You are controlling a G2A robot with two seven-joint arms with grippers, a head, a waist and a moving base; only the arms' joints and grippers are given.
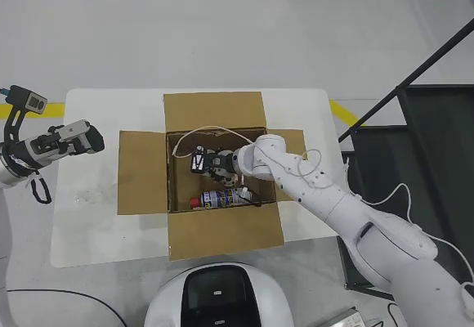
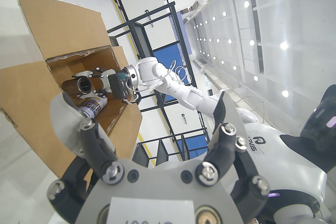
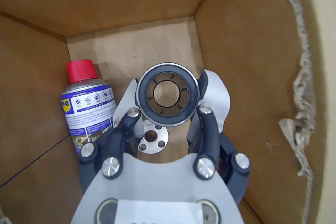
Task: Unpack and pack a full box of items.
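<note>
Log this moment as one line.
right hand: shut on metal cylinder inside box | left hand: open, empty, beside box | spray can: lying on box floor

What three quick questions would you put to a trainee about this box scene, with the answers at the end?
1. True or false: the right pincer is shut on a metal cylinder inside the cardboard box.
2. Pick one: the cap of the spray can in the box is A green, B red, C yellow.
3. Fill the gap: the left pincer, beside the box and above the table, is ___ and holds nothing.

Key: 1 true; 2 B; 3 open.
</note>
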